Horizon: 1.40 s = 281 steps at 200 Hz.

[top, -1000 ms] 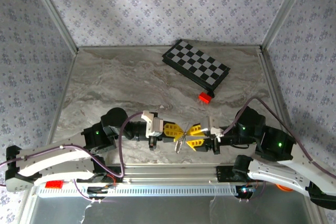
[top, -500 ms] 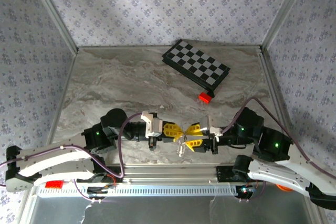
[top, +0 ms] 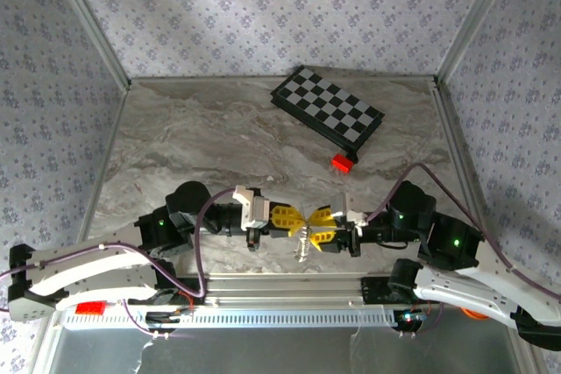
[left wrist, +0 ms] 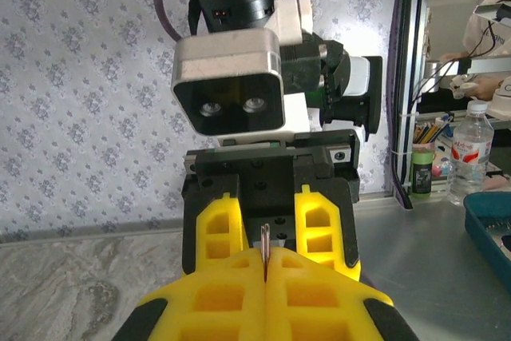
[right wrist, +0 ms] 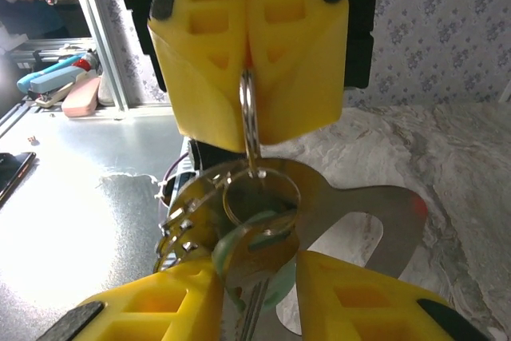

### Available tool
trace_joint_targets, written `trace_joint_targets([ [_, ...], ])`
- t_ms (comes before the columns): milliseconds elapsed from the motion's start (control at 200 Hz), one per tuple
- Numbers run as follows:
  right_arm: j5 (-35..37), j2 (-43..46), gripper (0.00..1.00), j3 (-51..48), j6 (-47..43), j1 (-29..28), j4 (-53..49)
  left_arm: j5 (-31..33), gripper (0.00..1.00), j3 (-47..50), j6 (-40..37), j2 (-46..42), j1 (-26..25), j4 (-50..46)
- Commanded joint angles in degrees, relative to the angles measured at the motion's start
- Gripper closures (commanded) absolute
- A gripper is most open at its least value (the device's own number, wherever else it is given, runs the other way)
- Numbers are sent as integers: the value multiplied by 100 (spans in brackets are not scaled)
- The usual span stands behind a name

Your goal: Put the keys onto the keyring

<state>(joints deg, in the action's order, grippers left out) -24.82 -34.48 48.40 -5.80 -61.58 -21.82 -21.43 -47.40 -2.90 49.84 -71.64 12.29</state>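
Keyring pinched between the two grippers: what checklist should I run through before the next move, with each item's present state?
1. Left gripper shut on the keyring: ok.
2. Keys hanging as a bunch below the ring: ok.
3. Mint-green key in that bunch: ok.
4. Right gripper lined up, fingers apart with a key shank between them: ok.
5. Right gripper firmly holding that key: not yet.
6. Chessboard and red block away from both grippers: ok.
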Motion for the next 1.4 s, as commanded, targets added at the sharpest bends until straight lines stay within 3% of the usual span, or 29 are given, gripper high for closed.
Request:
trace_joint_targets([
  [0,189,60,72,-82,155,20,304,40,100,-59,54,-131,14,337],
  [230,548,289,83,-303,237,1,615,169,100,-10,57,-215,14,288],
  [540,604,327,100,-136,66,-24,269,319,100,-7,10,-243,13,196],
  [1074,1665,310,100,232,-472,-578,-320,626,100,-48,-40,-16,13,-95],
  [1399,2133,337,100,347,-575,-619,-537,698,100,-104,-98,192,11,-374],
])
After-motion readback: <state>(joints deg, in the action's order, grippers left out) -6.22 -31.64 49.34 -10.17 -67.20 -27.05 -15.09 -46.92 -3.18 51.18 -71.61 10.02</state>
